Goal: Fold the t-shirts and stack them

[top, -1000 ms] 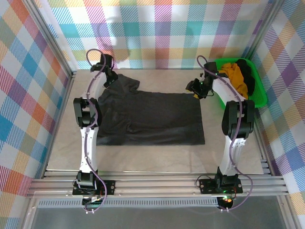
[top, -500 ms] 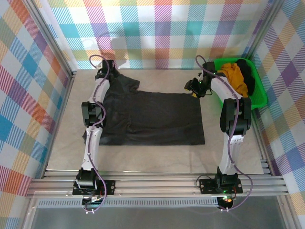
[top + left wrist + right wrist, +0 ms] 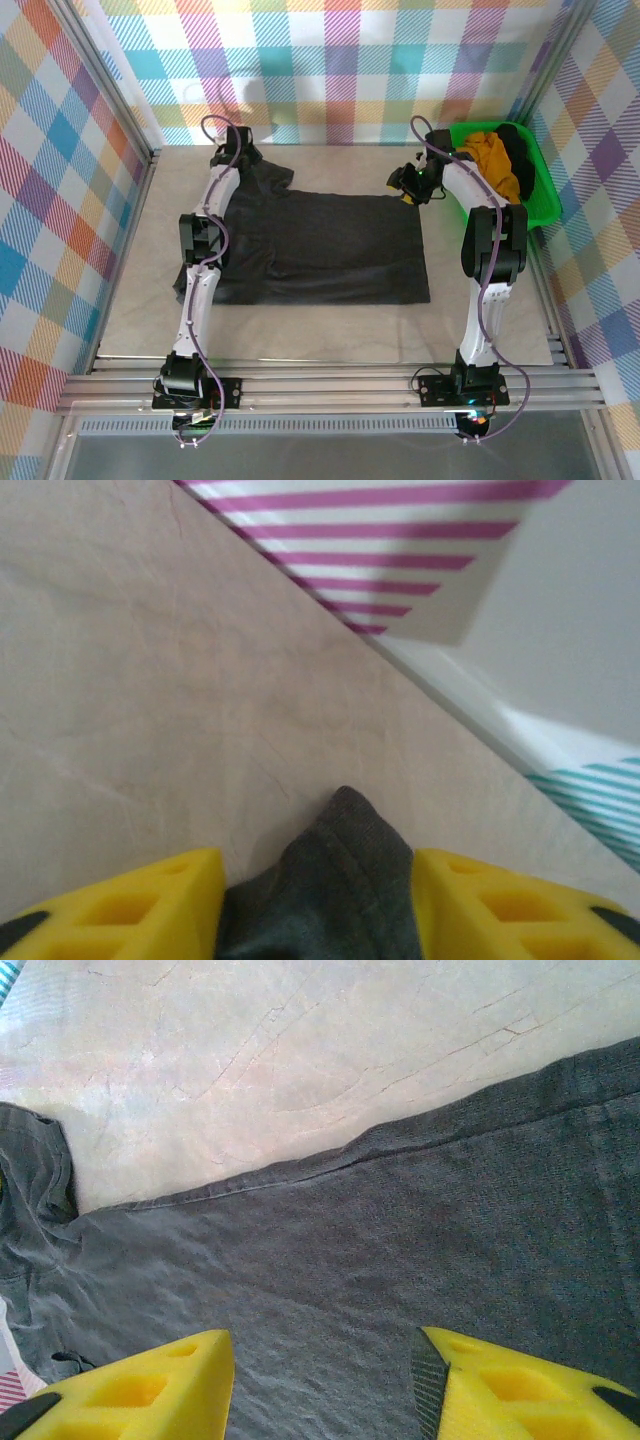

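While its jaws stand apart, the left gripper (image 3: pixel 318 868) straddles a sleeve tip of the charcoal t-shirt (image 3: pixel 330 245) at the table's far left, close to the plaid back wall (image 3: pixel 330 70). The right gripper (image 3: pixel 322 1350), spread just as wide, hovers above that shirt's far right hem. Just right of it, the green basket (image 3: pixel 548 195) holds a mustard-yellow t-shirt (image 3: pixel 492 155) and a black t-shirt (image 3: pixel 522 150). Bare table (image 3: pixel 300 330) lies open on the near side.
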### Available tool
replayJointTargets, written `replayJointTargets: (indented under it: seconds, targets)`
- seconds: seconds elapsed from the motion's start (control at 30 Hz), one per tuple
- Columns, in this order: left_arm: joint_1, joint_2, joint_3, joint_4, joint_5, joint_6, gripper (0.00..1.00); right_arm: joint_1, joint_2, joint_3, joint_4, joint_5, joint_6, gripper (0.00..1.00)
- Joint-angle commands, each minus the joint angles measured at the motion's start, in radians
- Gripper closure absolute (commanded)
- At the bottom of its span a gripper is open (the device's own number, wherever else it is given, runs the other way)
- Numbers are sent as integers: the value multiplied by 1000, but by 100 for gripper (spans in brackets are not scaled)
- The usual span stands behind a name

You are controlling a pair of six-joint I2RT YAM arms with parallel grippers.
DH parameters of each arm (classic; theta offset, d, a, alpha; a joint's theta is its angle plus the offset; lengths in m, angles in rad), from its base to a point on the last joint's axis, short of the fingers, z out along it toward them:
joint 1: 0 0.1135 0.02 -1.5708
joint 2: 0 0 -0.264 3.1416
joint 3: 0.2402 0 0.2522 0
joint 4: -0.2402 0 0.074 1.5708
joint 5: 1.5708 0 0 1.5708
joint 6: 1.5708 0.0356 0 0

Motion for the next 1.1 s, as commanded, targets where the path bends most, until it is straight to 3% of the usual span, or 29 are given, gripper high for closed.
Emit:
replayJointTargets:
  seconds: [0.0,0.13,0.3,0.6,0.77,1.07]
  targets:
    - [-35,8,8,-204,2,33,57,-9,6,22,18,-20,2,50]
    - [-38,-1,9,-265,-14,67,80,-10,12,28,23,-17,9,50]
    - [-39,-32,8,-289,-54,72,100,-10,21,38,9,33,19,52]
    - [-52,-148,5,-217,-103,7,100,-10,137,189,-150,357,146,61]
    - [-52,-170,2,-243,-95,-12,100,-10,279,385,-273,391,195,61]
    - [-54,-212,-6,-258,-76,11,100,2,426,573,-362,406,255,60]
